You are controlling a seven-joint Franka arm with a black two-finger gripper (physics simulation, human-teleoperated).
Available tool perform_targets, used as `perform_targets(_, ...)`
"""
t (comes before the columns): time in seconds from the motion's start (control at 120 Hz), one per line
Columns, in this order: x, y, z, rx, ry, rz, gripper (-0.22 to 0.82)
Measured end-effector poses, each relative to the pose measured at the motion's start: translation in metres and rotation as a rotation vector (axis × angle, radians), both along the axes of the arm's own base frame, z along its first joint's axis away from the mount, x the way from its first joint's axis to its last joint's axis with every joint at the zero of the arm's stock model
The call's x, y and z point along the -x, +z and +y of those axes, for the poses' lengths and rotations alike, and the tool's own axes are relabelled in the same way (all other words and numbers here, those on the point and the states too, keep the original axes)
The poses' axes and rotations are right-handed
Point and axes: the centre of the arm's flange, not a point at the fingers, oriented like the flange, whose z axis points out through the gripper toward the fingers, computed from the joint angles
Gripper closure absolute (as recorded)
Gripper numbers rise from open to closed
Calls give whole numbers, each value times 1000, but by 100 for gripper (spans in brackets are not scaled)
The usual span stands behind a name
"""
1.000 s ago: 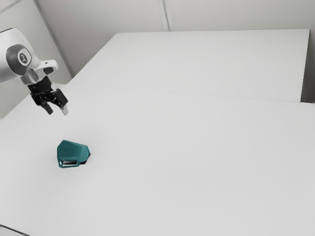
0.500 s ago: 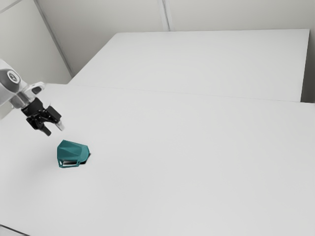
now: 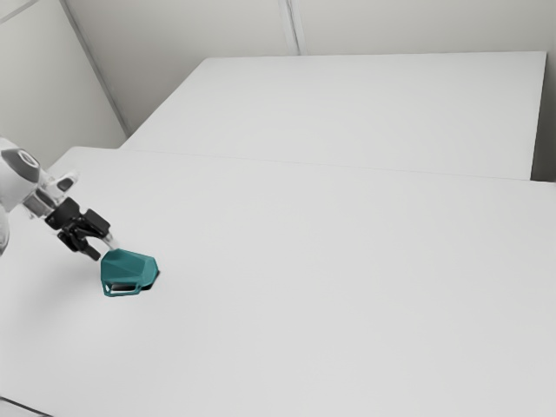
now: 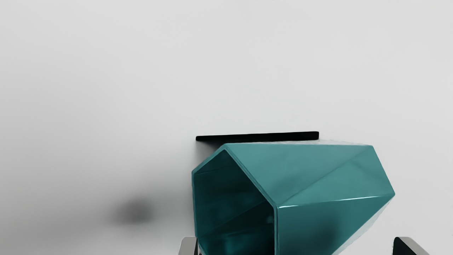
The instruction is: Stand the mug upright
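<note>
A broad white table (image 3: 347, 304) adjoins another smooth white surface (image 3: 373, 113), with pale grey walls (image 3: 200, 35) beyond.

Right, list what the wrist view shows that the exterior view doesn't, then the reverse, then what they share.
Wrist view: the mug's open mouth and dark inside, plus a black strip along its side, which I can't identify for sure.
Exterior view: the arm, the mug's handle with the gap through it, and the pale wall behind the table.
Both: the teal mug lying on its side on the table, and my open fingers.
</note>
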Motion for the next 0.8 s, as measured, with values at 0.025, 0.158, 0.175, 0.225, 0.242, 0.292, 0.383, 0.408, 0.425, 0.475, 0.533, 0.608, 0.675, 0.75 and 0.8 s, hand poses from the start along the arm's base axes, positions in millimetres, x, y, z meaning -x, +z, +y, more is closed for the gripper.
perform_targets(0.025, 0, -1, 0, 11, 0, -5, 0)
perform_targets(0.158, 3, -14, 0, 72, 6, -20, 0)
perform_targets(0.175, 3, -16, 0, 82, 8, -22, 0)
perform_targets(0.225, 4, -24, -1, 110, 14, -25, 0)
perform_targets(0.242, 4, -26, 0, 119, 18, -27, 0)
perform_targets(0.292, 6, -30, 0, 143, 25, -34, 0)
perform_targets(0.383, 9, -34, 1, 185, 38, -53, 0)
perform_targets(0.408, 10, -35, 1, 197, 41, -58, 0)
perform_targets(0.425, 10, -36, 1, 205, 44, -62, 0)
perform_targets(0.475, 14, -39, 1, 232, 56, -72, 0)
perform_targets(0.533, 18, -44, -1, 266, 71, -84, 0)
perform_targets(0.608, 21, -53, -1, 305, 86, -96, 2)
perform_targets(0.675, 20, -55, -2, 325, 86, -111, 11)
perform_targets(0.75, 19, -54, -4, 341, 81, -127, 23)
perform_targets(0.8, 19, -52, -4, 349, 77, -139, 30)
